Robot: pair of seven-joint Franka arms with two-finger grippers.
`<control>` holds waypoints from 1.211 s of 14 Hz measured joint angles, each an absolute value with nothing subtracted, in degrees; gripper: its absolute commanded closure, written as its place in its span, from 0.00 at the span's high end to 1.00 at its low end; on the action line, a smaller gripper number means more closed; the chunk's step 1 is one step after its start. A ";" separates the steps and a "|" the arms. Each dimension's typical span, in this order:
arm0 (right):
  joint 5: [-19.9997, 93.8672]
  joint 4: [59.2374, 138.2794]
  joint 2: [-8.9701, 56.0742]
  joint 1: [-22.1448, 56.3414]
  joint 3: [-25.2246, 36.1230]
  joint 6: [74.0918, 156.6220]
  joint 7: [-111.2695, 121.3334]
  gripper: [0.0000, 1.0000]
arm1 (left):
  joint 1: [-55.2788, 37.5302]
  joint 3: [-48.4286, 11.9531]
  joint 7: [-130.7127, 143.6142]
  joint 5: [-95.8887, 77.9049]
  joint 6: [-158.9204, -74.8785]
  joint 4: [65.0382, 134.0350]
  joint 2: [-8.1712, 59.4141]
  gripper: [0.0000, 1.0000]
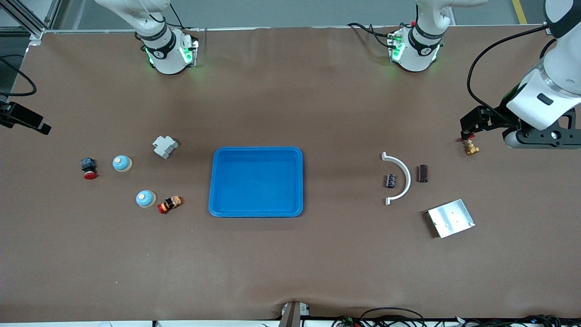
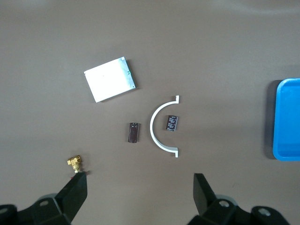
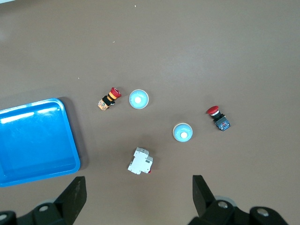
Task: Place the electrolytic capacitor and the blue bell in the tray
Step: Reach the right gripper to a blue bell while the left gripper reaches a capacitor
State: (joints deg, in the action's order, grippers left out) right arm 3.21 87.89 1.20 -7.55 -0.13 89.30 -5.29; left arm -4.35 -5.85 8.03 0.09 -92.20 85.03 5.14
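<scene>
1. Bright-blue plastic marks the tray (image 1: 256, 181), which sits at the middle of the brown table (image 1: 290, 263) with nothing in it.
2. Toward the left arm's end, the electrolytic capacitor (image 1: 390, 181), a dark cylinder lying on its side, rests inside the curve of a white arc-shaped piece (image 1: 401, 177).
3. A dark brown rectangular component (image 1: 423, 173) lies just beside the arc, on its outer side.
4. A silver metal plate (image 1: 450, 218) lies nearer the front camera than the arc and apart from it.
5. A small brass fitting (image 1: 471, 147) sits near the table's edge at the left arm's end.
6. Toward the right arm's end lie two blue bells: one blue bell (image 1: 122, 163) beside a red-capped push button (image 1: 89, 167), the other bell (image 1: 145, 198) nearer the front camera, beside an orange-and-red push button (image 1: 169, 204).
7. A white circuit breaker (image 1: 164, 146) lies between the bells and the tray.
8. The left gripper (image 2: 138, 187) hangs over the table near the brass fitting, jaws spread wide and holding nothing.
9. The right gripper (image 3: 138, 187) hangs above the bells' end of the table, jaws likewise wide apart and holding nothing.
</scene>
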 measured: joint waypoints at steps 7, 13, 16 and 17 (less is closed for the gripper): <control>3.21 87.75 1.47 -7.50 -0.06 89.14 -5.29 1.00 | -4.83 -6.49 8.03 0.09 -92.76 85.22 5.56 1.00; 3.11 92.31 6.49 -11.08 1.04 91.24 -3.04 1.00 | -5.60 -7.16 9.53 0.09 -93.49 85.83 7.26 1.00; 2.12 96.38 12.02 -12.09 1.30 99.09 -0.63 1.00 | -5.62 -7.86 10.80 0.08 -96.33 89.99 7.67 1.00; 1.45 98.73 13.25 -12.22 1.30 103.07 -0.04 1.00 | -5.63 -8.77 12.62 0.07 -99.23 92.68 7.85 1.00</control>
